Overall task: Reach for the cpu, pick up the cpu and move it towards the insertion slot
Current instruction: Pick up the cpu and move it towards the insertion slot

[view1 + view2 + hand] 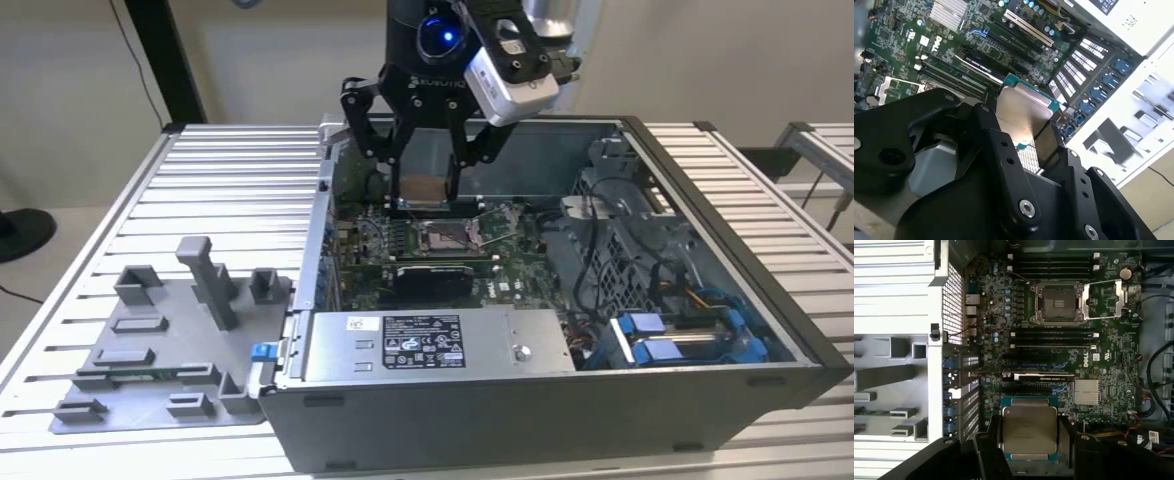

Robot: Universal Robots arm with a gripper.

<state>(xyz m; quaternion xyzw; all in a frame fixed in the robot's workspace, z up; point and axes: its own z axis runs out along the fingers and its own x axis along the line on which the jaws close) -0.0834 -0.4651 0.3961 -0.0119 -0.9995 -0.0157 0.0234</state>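
Observation:
My gripper [424, 197] hangs above the open computer case, shut on the cpu [1029, 428], a thin square chip with a pale metallic top and a teal edge. The second wrist view has the cpu [1023, 112] held between the black fingers [1004, 150]. In the exterior view the cpu [423, 191] hovers well above and in front of the insertion slot [442, 236]. In the first wrist view the insertion slot [1058, 302] is a silvery square frame with a dark centre on the green motherboard, its load plate and wire lever swung open beside it.
The open case wall [441, 400] surrounds the motherboard [1114, 370]. A drive cage with blue clips [674, 340] and cables fill the exterior view's right side. A grey plastic tray [160, 345] with upright blocks lies on the slatted table at the exterior view's left.

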